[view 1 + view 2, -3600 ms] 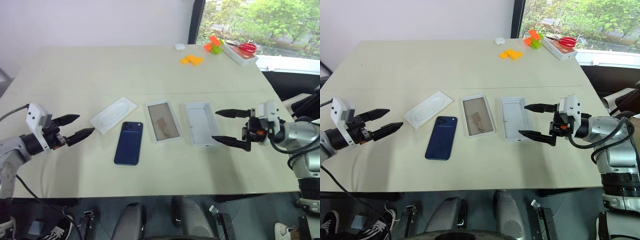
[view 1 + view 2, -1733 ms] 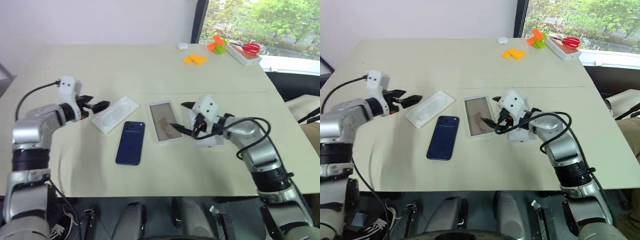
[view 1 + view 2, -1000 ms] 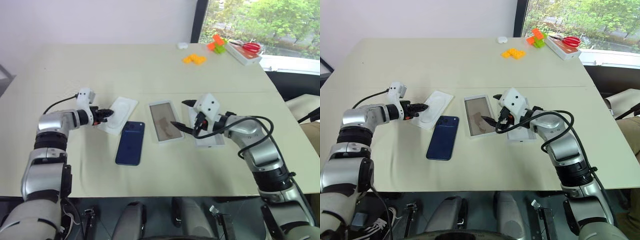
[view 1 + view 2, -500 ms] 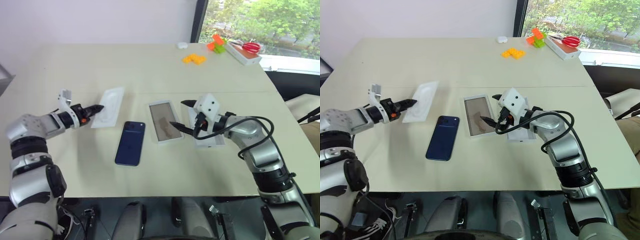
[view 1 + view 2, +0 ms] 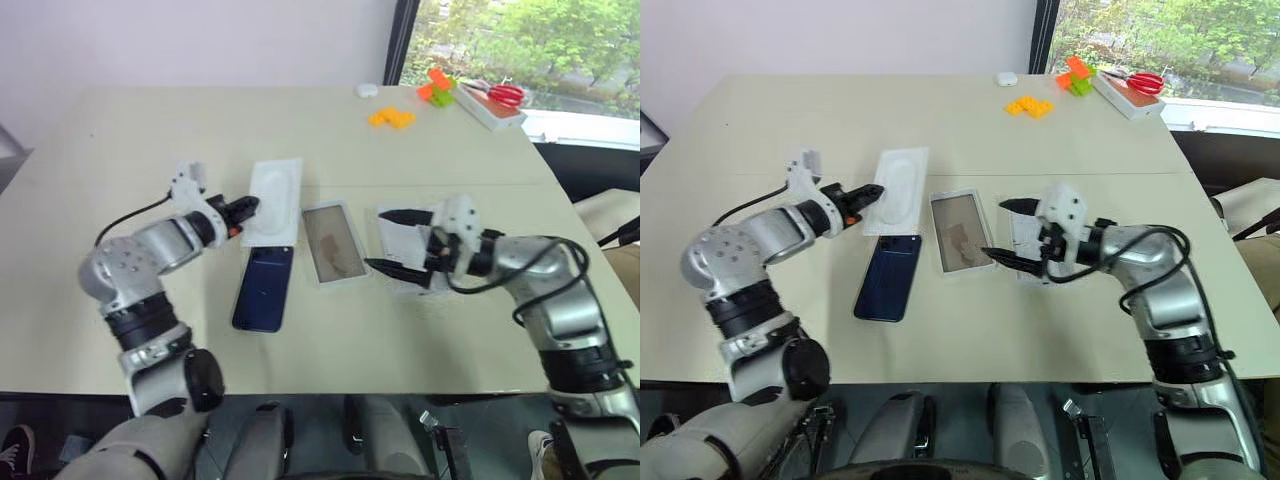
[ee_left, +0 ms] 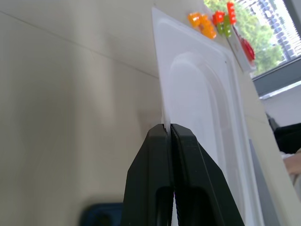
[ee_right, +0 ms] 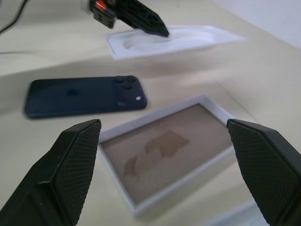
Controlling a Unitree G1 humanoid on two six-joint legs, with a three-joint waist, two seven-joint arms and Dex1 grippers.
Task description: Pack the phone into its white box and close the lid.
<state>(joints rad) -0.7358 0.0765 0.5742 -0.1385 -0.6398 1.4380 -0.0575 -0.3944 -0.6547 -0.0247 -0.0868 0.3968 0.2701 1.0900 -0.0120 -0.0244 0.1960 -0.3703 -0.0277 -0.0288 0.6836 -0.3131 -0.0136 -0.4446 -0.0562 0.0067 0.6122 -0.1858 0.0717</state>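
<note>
Quick count from my end: one phone (image 5: 263, 286), one box (image 5: 335, 243), one lid (image 5: 1033, 243), one thin white sheet (image 5: 273, 201) with an oval embossing, so four flat things in a row near the front of the worktop (image 5: 150, 140).

The phone lies face down just left of the box, not touching it as far as I can see, with its camera end tucked right under the edge of the sheet. The box sits open side up, tan floor showing, nothing in it. The lid lies just right of the box, white inner face up.

My left gripper (image 5: 247, 206) has its fingers pinched together on the left edge of the sheet; the sheet is lifted off the worktop, hanging over the far end of the phone. My right gripper (image 5: 1005, 232) has its fingers spread wide and nothing between them, hovering over the lid with the tips reaching toward the box.

Further back, at the far right corner: a cluster of orange blocks (image 5: 389, 118) (can't count them), a few orange and green blocks (image 5: 433, 88), one pair of red-handled scissors (image 5: 495, 94) lying on a white box, and one small white roundish thing (image 5: 366, 91).

The worktop is a plain pale beige, with a seam line running across it. Behind it is a plain wall, and on the right a window with green trees outside.
</note>
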